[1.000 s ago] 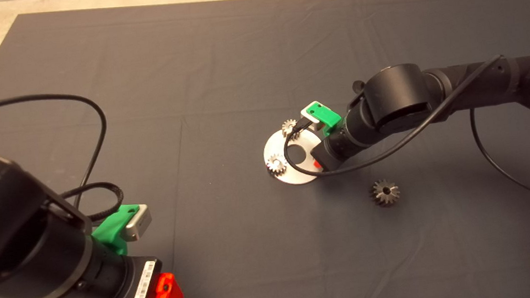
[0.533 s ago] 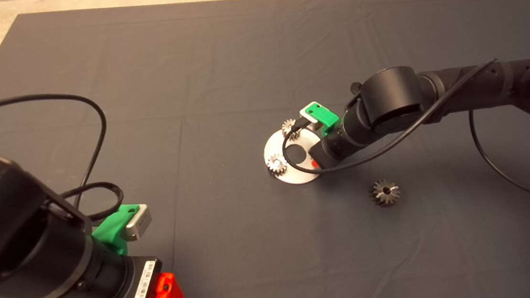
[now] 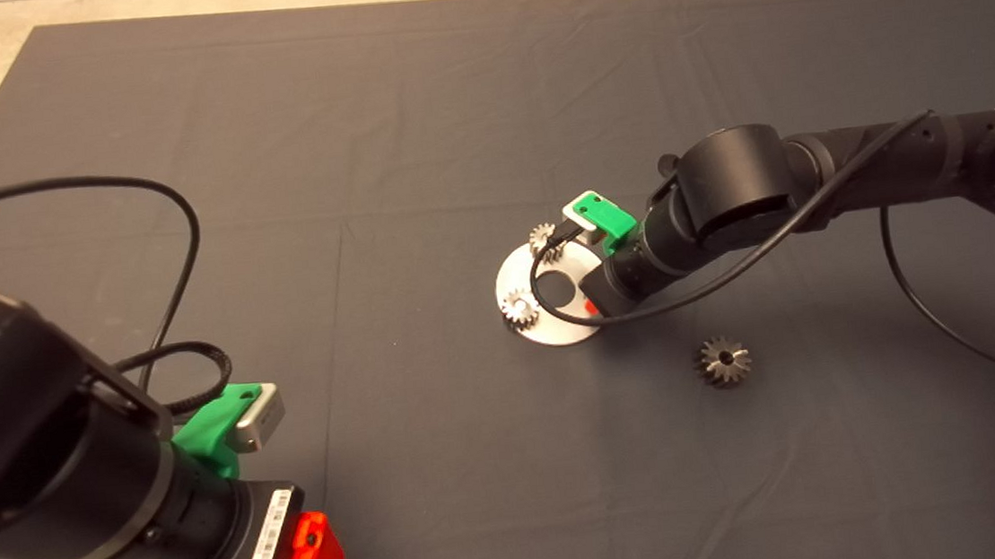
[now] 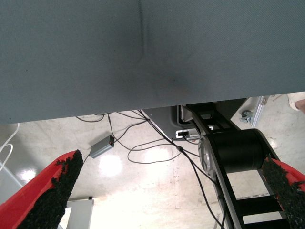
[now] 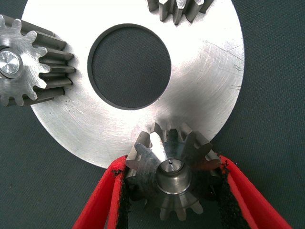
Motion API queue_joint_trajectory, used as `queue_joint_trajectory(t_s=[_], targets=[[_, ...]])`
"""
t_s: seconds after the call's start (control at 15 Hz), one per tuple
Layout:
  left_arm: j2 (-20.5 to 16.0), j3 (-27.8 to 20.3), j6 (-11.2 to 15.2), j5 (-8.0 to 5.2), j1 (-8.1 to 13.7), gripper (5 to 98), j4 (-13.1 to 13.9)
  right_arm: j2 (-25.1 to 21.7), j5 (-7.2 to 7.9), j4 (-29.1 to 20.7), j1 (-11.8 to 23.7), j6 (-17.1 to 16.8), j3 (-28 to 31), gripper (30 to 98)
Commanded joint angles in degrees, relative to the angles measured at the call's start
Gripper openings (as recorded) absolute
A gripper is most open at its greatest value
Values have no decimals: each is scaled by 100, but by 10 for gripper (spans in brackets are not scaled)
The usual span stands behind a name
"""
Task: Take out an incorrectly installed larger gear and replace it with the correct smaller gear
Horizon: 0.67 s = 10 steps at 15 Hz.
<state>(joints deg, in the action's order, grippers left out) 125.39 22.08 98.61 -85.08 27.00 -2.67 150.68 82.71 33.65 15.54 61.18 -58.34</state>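
Note:
My right gripper [image 3: 589, 307] hangs over the near right rim of a round silver plate [image 3: 558, 331]. In the right wrist view its red fingers [image 5: 112, 191] are shut on the smaller gear [image 5: 172, 175], dark grey steel, which sits at the rim of the plate [image 5: 209, 81] with a pin end showing in its centre hole. In the head view the gripper hides this gear. The larger gear [image 3: 723, 361], dark with slanted teeth, lies loose on the mat to the right of the plate. My left gripper [image 3: 315, 544] is parked at the lower left, open and empty.
Two paler silvery gears [image 3: 519, 307] [image 3: 544, 241] stand on the plate's left and far edges; they also show in the right wrist view [image 5: 24, 62] [image 5: 183, 9]. The plate has a wide centre hole [image 5: 128, 67]. A black cable [image 3: 933, 313] loops over the mat under the right arm.
The right arm has sunk slightly toward the plate in the first half second, then held still. The left arm and the larger gear have not moved.

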Motion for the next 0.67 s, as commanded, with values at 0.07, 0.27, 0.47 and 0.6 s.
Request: queue_joint_trajectory(t_s=[0.07, 0.27, 0.47, 0.6], targets=[[-10, -82, 44, -26, 34, 976, 47, 1, 52, 186, 126, 25, 26, 395], [-10, -82, 44, -26, 36, 976, 47, 1, 52, 186, 131, 25, 26, 397], [-10, -82, 44, -26, 37, 976, 42, 1, 52, 186, 130, 28, 35, 405], [-10, -82, 44, -26, 34, 976, 47, -31, 52, 186, 134, 34, 29, 417]])
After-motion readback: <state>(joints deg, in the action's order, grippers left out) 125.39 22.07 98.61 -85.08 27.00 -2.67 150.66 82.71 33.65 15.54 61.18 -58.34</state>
